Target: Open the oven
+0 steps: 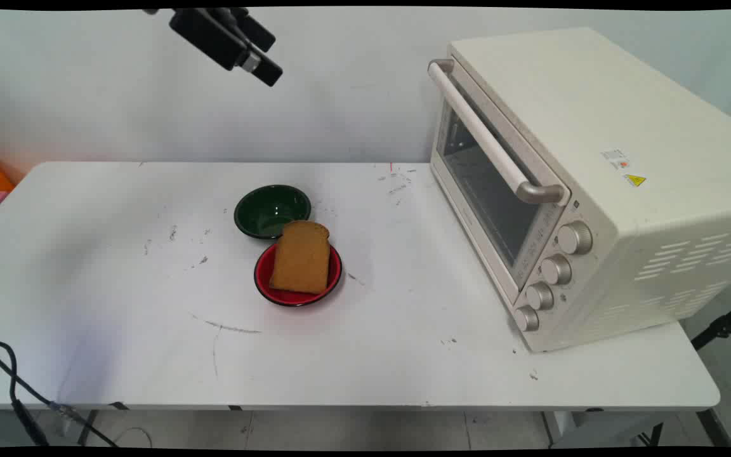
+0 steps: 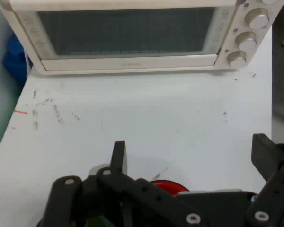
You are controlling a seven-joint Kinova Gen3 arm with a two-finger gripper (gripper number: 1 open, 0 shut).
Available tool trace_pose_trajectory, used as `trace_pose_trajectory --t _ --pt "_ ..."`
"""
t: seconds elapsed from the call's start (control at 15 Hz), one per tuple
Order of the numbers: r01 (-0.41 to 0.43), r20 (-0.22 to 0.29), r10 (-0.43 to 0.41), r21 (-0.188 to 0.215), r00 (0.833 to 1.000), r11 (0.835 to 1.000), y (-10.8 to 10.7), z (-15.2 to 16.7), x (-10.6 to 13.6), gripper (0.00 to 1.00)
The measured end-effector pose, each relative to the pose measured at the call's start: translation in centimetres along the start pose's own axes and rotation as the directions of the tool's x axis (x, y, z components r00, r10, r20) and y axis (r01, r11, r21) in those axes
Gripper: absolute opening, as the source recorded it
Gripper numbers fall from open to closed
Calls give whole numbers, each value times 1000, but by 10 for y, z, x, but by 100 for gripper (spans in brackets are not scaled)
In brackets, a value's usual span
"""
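My gripper [image 1: 264,60] hangs high at the top left of the main view, well above the table and holding nothing. In the hand view its two fingers stand wide apart, open, with the gripper [image 2: 191,153] over bare table. A slice of brown toast [image 1: 301,257] lies on a red plate [image 1: 264,274] near the table's middle. A dark green bowl [image 1: 264,209] sits just behind it, touching or nearly touching the plate. The hand view shows only a sliver of the red plate [image 2: 168,187] behind the linkage.
A cream toaster oven [image 1: 594,184] with its door shut, a long handle [image 1: 492,136] and several knobs stands at the right; the hand view shows the toaster oven [image 2: 128,38] across its top. A black cable [image 1: 10,381] hangs at the near left corner.
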Motion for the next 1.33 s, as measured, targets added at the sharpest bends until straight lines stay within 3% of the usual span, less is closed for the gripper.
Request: trace_pose_trajectory --t 0.33,0.73,1.33 --pt "19 10 -19 29 1000 999 1 20 34 100" --pt "13 37 -16 73 999 997 1 73 92 100" --pt "-24 105 16 76 994 997 -1 166 157 100"
